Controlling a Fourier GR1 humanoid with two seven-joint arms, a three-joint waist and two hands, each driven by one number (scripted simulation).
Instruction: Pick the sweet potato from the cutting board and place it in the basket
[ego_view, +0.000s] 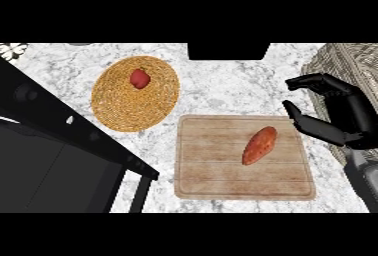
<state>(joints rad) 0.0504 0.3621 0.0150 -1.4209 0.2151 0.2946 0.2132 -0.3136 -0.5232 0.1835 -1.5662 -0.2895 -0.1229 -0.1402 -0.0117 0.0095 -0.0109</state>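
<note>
At right edge, right hand (341, 120) partly cropped.

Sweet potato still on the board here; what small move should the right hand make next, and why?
Probably move the right robot hand left and down over the sweet potato. The hand is open, beside the board's right edge, holding nothing, and the potato lies untouched on the board, a short way left of the basket.

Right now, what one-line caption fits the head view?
Sweet potato lies on the cutting board; open right robot hand beside it, basket beyond.
</note>
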